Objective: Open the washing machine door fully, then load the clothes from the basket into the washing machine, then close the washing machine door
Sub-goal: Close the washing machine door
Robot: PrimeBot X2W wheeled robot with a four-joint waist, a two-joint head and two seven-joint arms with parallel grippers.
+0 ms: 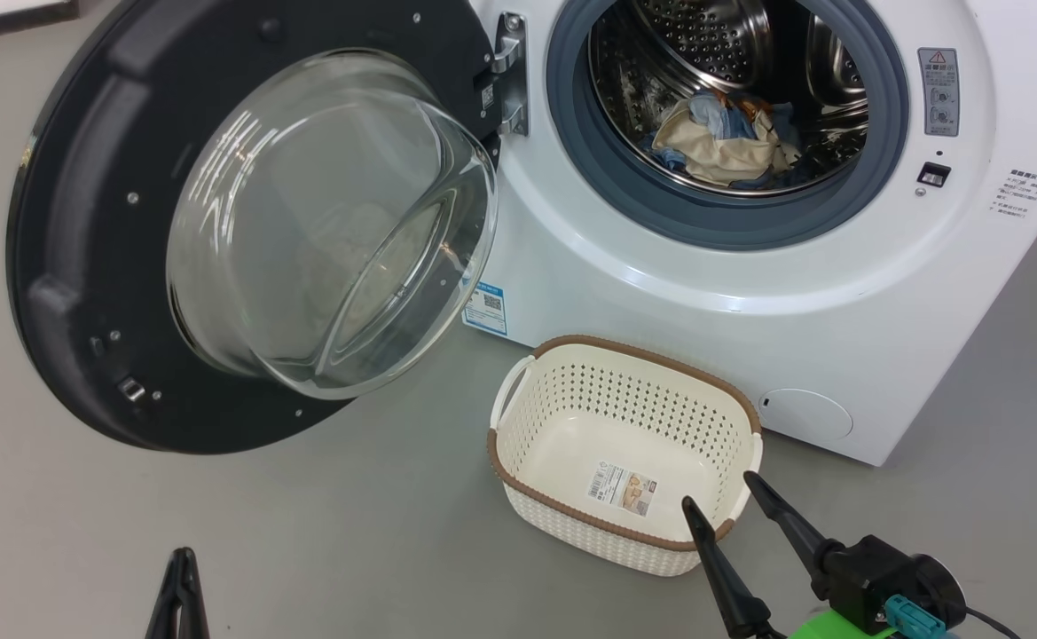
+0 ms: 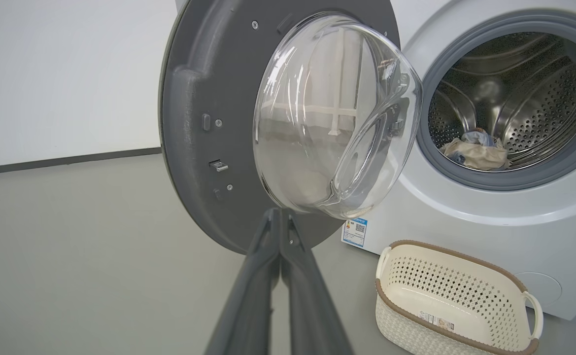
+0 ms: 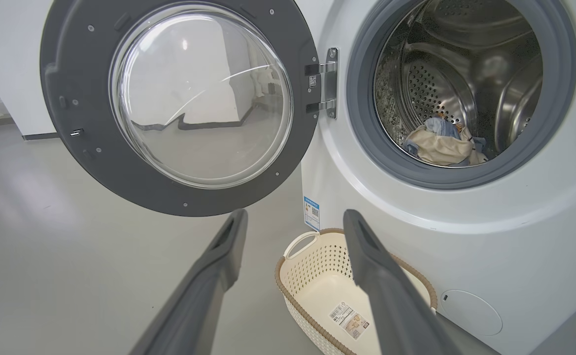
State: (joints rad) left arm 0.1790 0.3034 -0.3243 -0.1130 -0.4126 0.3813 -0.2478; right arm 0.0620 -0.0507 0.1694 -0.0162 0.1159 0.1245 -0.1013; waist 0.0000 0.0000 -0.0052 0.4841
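Observation:
The washing machine stands with its door swung wide to the left, glass bowl bulging outward. The clothes, cream and blue fabric, lie inside the steel drum. On the floor in front sits the basket, with just a label sticker inside. My right gripper is open, its fingertips over the basket's near right rim. Low at the bottom left, my left gripper is shut on nothing, well below the door's lower edge.
Grey floor spreads left of the basket and under the open door. A white wall with a dark baseboard runs behind the door. The round filter cover sits low on the machine front.

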